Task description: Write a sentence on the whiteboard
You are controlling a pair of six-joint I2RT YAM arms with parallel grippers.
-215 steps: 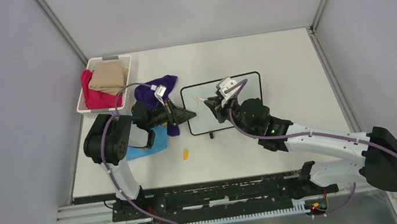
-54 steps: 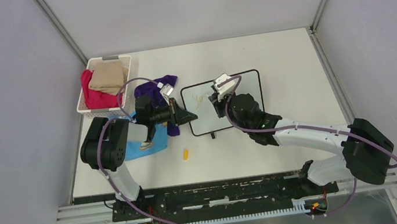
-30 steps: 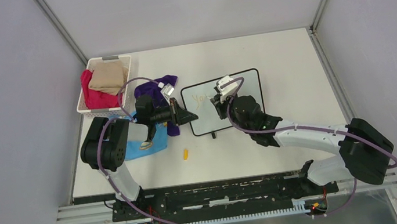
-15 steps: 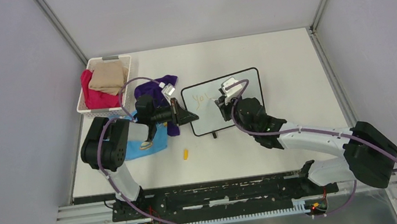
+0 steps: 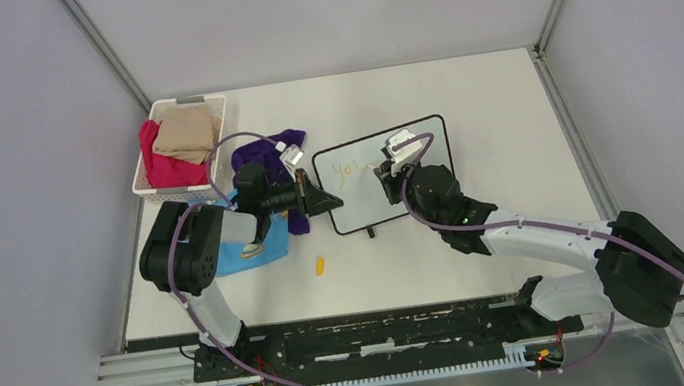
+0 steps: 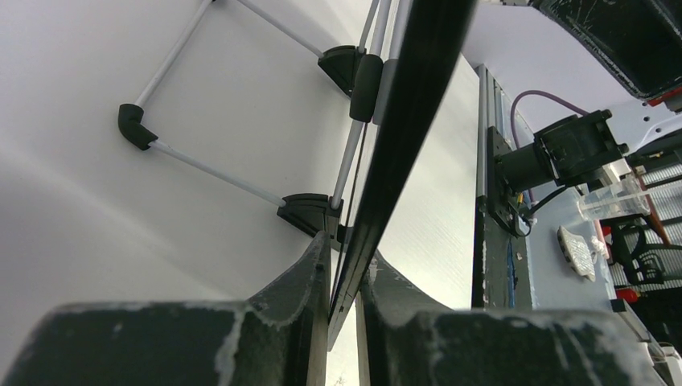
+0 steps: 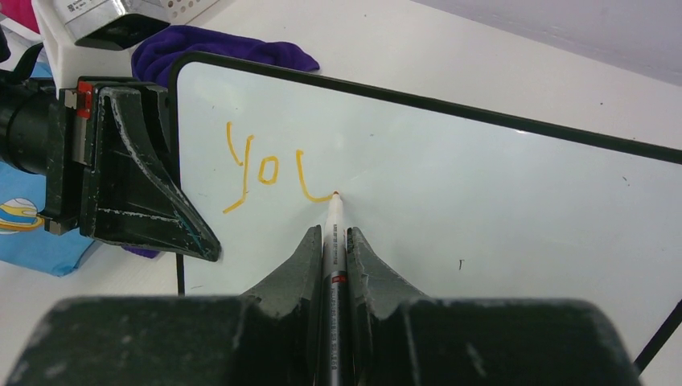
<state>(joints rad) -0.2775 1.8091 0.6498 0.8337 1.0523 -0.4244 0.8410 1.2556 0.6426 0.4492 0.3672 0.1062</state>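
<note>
Far left: a white basket (image 5: 145, 188) of folded clothes stands at the table's left edge, well apart from the writing.
Cloths: a purple cloth (image 5: 262, 154) and a blue cloth (image 5: 238, 258) lie beside the left arm, just left of the board.
Left gripper (image 6: 344, 249): its fingers are clamped on the left edge of the whiteboard (image 5: 355, 203). The wrist view shows the thin black frame pinched between them, and this grip looks the same as a second ago.
Loose piece: a small yellow cap-like item (image 5: 320, 266) lies on the table in front of the board, touching nothing.
Whiteboard: it stands at mid-table between the two arms, with its right half bare.
Sentence (image 7: 259, 170): orange letters "yo" sit near the upper left of the board, with a hooked stroke, probably the start of "u", beside them.
What changed: seven seconds ago the board carried only a faint mark. The "y" came next, then the "o", and the new stroke appeared within the last second as the right arm slid rightward.
Marker (image 7: 334, 211): its tip touches the board at the end of that fresh stroke.
Right gripper (image 7: 333, 235): its fingers are closed tight around the marker barrel.
Meaning for the task: the first word is nearly done, so the sentence is at an early stage and most of it is unwritten.
Next move, judged: lift the stroke upward to close the "u", keeping the pressure light so the propped board does not shift.
</note>
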